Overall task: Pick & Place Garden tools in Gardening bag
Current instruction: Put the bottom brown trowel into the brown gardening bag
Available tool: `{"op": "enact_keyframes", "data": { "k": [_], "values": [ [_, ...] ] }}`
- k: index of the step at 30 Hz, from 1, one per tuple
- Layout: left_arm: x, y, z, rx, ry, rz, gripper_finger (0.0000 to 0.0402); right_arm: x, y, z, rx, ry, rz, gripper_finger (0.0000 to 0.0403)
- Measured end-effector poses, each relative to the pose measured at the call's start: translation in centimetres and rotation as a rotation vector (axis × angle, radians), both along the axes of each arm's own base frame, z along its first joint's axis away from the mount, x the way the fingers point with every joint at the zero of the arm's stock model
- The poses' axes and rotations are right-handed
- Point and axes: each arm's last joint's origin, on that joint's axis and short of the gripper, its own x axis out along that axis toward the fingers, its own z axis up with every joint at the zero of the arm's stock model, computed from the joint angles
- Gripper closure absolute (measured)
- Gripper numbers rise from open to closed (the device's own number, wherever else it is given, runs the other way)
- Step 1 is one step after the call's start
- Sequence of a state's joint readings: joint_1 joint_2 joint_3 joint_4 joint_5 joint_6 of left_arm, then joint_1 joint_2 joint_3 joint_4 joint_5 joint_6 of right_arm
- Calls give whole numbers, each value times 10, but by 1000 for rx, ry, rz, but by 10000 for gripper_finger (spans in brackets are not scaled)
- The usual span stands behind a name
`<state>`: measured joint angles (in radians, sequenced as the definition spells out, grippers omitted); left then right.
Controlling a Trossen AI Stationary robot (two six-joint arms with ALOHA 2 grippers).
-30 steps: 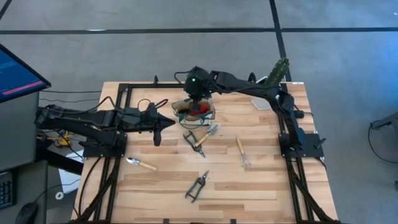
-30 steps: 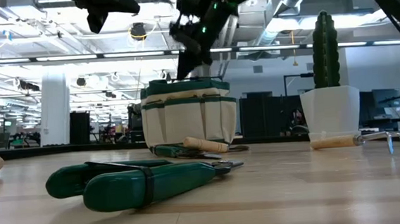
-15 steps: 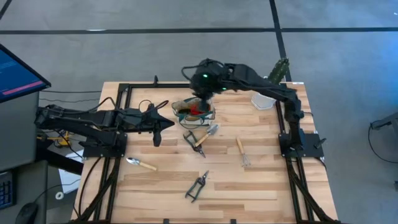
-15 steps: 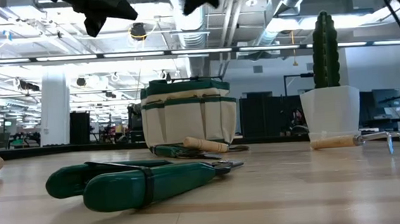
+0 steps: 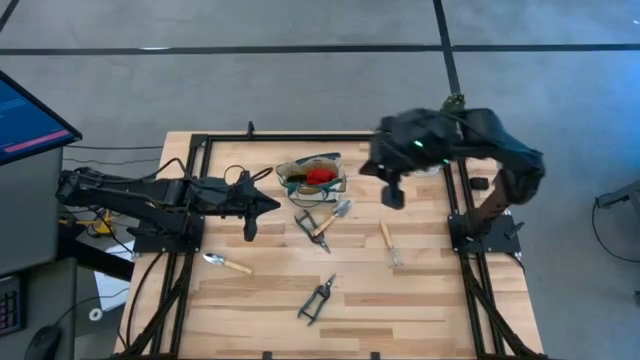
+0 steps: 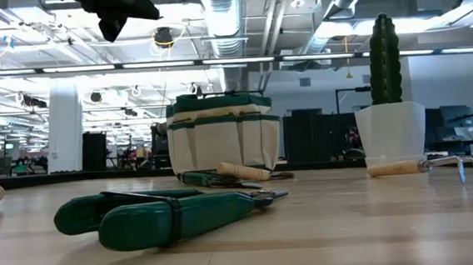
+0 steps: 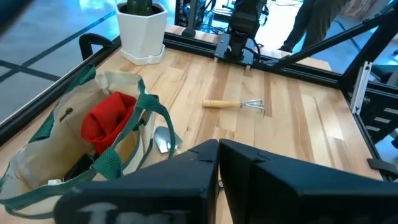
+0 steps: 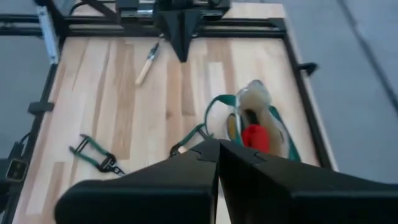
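Observation:
The cream gardening bag (image 5: pixel 312 177) with green trim stands upright at the far middle of the table. The red cloth (image 5: pixel 319 175) sits inside it, as the left wrist view (image 7: pixel 107 122) also shows. A wooden-handled trowel (image 5: pixel 327 221) lies just in front of the bag. A thin wooden-handled tool (image 5: pixel 389 243) lies to its right. Pruning shears (image 5: pixel 316 299) lie near the front edge. A small wooden-handled tool (image 5: pixel 228 263) lies at the left. My left gripper (image 5: pixel 262 204) hangs shut and empty left of the bag. My right gripper (image 5: pixel 392 195) hangs shut and empty, high, right of the bag.
A white pot with a green cactus (image 6: pixel 390 130) stands at the far right corner. A black frame rail (image 5: pixel 455 210) runs along the table's sides. A monitor (image 5: pixel 30 120) stands off the left edge. Bare wood lies at the front right (image 5: pixel 420 300).
My right gripper has risen from over the bag and swung toward the table's right edge, passing out of the low view. The red cloth has stayed in the bag.

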<state>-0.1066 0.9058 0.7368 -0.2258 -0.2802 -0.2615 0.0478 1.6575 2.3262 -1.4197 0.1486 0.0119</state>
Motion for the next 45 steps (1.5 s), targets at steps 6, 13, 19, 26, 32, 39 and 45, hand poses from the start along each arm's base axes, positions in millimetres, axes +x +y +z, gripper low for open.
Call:
{"op": "enact_keyframes", "data": {
  "k": [6,13,19,26,32,39,45],
  "values": [
    [0,0,0,2,-1,-1,400,-36,32,0,-32,-36,-77,403],
    [0,0,0,2,-2,-1,400,-38,50,-46,-1,-79,-89,403],
    [0,0,0,2,-2,-1,400,-31,49,-99,106,-164,-29,403],
    [0,0,0,2,-2,-1,400,-31,39,-159,258,-171,-124,403],
    [-1,-7,-3,-31,41,-177,400,-34,37,-198,335,-98,-228,403],
    [-18,-24,-25,-104,316,-281,400,-31,40,-215,377,-61,-277,403],
    [-39,-31,-43,-148,581,-247,400,-30,38,-216,377,-60,-287,403]
  ]
}}
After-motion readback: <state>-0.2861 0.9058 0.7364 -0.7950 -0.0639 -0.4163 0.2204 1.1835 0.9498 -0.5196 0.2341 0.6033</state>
